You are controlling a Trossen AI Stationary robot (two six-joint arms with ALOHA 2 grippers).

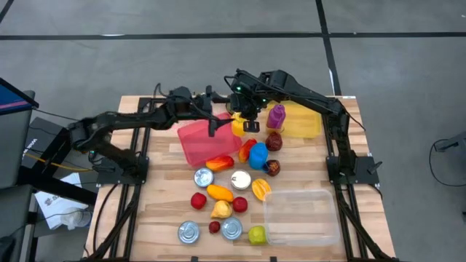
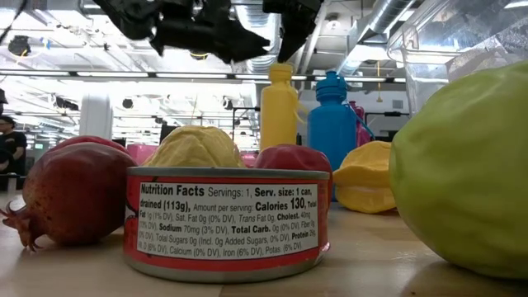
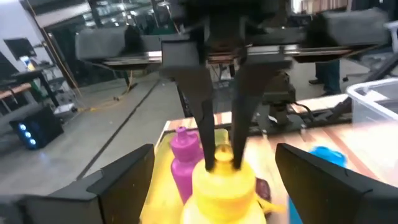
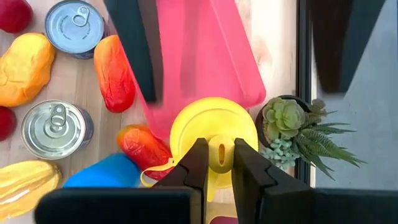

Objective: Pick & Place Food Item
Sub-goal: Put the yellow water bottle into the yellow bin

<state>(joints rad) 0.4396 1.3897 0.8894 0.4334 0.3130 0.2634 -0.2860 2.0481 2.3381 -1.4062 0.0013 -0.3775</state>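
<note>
The right gripper is pinched shut on the cap of the yellow bottle, which hangs in the air over the right edge of the pink bin. The left gripper hovers just beside it, fingers spread wide and empty. I'd keep the lift dead vertical so the bottle doesn't swing into the little potted plant. The pink bin looks empty, as does the clear tub at the near right corner.

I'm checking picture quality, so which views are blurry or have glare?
Low view: sharp can label, green fruit soft up close, bright ceiling lights. Left wrist view: yellow bottle and background blurred. Right wrist view: crisp, right gripper pinching the bottle's cap. High view: even light, no glare.
</note>
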